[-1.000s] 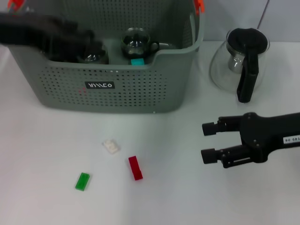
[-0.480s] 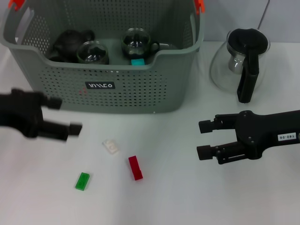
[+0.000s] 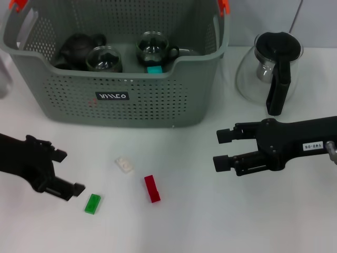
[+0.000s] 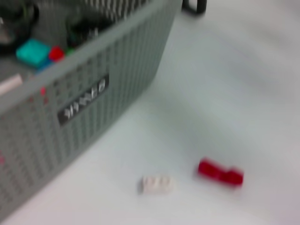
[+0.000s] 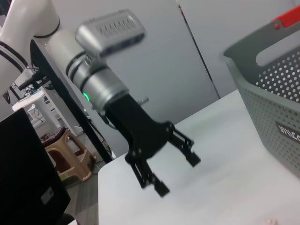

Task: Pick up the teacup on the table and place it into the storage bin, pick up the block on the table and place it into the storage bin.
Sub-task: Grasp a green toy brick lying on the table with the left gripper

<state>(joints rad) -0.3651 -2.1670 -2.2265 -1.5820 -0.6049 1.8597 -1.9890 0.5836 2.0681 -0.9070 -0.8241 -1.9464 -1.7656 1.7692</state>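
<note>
Head view: I read the storage bin (image 3: 131, 89) at the table's far left, already holding two glass teacups (image 3: 103, 59) and a dark teapot (image 3: 79, 45). My left gripper (image 3: 66, 173) hovers low near the left edge with its fingers spread, just beside the green block (image 3: 92, 203); the white block (image 3: 125, 164) and red block (image 3: 152, 188) lie further toward the table's middle. My right gripper (image 3: 221, 150), also spread and empty, hangs over the right side, near the glass coffee pot (image 3: 271, 71). Left wrist view: the white block (image 4: 157, 183) and red block (image 4: 220, 171) lie apart, in front of the bin wall (image 4: 84, 101). Right wrist view: the left gripper (image 5: 176, 171) shows open above the bare table (image 5: 225, 164). Risk, as I judge it: the blocks are low and flat, so a shallow descent could close over nothing, and an off-centre closure could skid the block away.
</note>
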